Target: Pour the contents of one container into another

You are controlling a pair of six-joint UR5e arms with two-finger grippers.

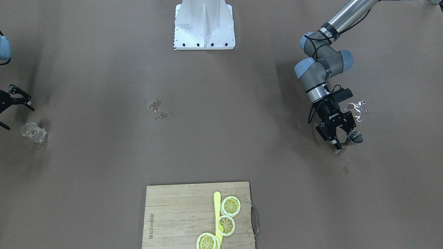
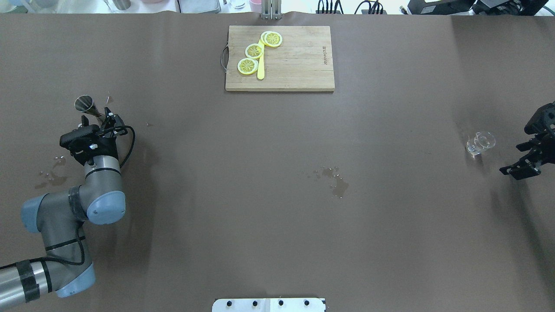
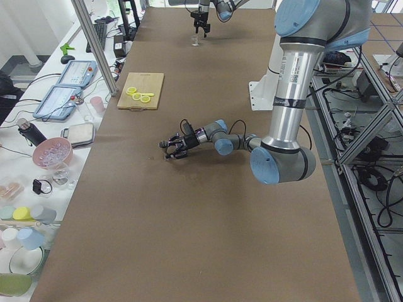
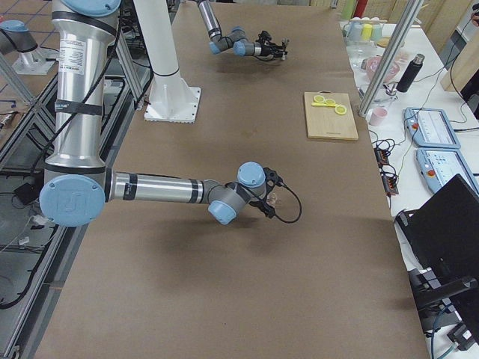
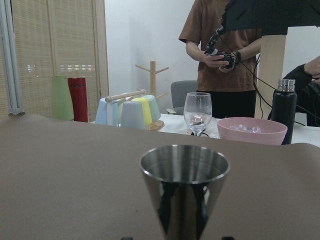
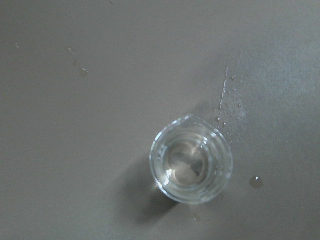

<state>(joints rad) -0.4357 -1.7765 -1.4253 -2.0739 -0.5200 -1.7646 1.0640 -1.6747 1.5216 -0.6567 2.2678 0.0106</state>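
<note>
A steel jigger (image 5: pixel 184 187) stands upright on the brown table, seen in the overhead view near the left edge as the jigger (image 2: pixel 84 104). My left gripper (image 1: pixel 341 140) is low at its base. The fingers sit on either side of its lower half with a gap showing, so the gripper is open. A small clear glass (image 6: pixel 191 165) with clear liquid in it stands at the far right, also seen as the glass (image 2: pixel 479 143). My right gripper (image 2: pixel 518 149) hangs open just beyond the glass, above the table and holding nothing.
A wooden cutting board (image 2: pixel 299 73) with lemon slices (image 2: pixel 254 50) and a yellow knife lies at the far middle. Water spots (image 2: pixel 336 182) mark the table centre, and more wet patches (image 2: pixel 50 175) lie near my left arm. The robot base (image 1: pixel 204 26) stands mid-table on my side.
</note>
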